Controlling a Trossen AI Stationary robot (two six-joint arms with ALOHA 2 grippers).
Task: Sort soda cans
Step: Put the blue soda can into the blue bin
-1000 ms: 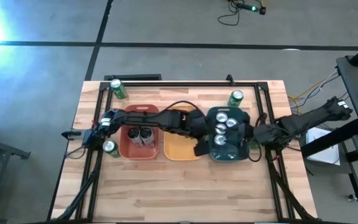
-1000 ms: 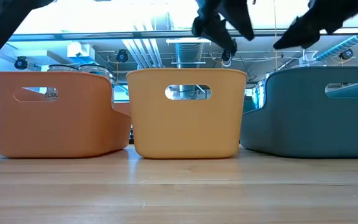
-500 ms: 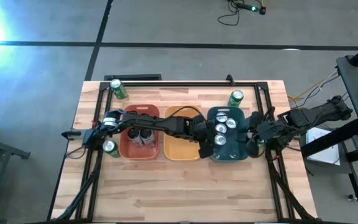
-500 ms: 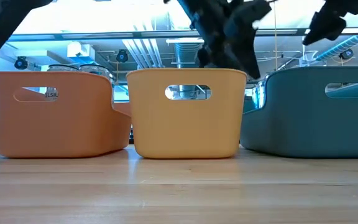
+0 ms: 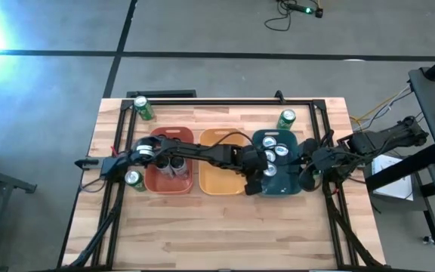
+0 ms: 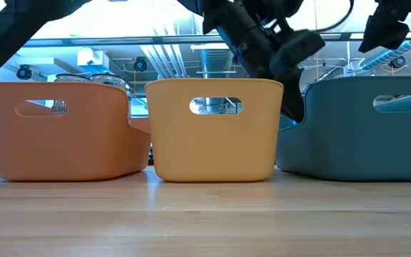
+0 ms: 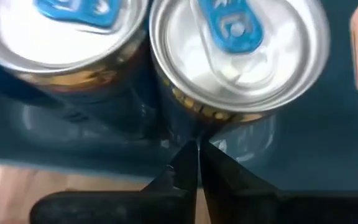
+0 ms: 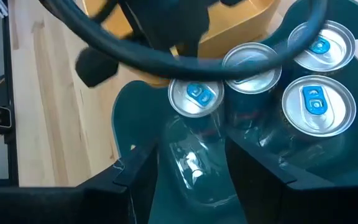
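On the wooden surface we see three bins in a row: a red bin, an orange bin and a teal bin. The left arm reaches across the red and orange bins, and its pincer sits at the teal bin's near left corner. In the left wrist view its fingers are pressed together, holding nothing, just beside a silver-topped can with a blue tab, with a second such can touching it.

The teal bin holds a cluster of silver-topped cans; in the right wrist view we count four of them standing upright on its far half. The red bin holds two dark cans side by side. The orange bin shows no cans in it.

Three green cans stand outside the bins: one at the far left corner of the surface, one just beyond the teal bin, and one beside the red bin's left wall.

The right pincer hangs at the teal bin's right edge, its fingers spread wide over the bin's bare floor, pinching nothing.
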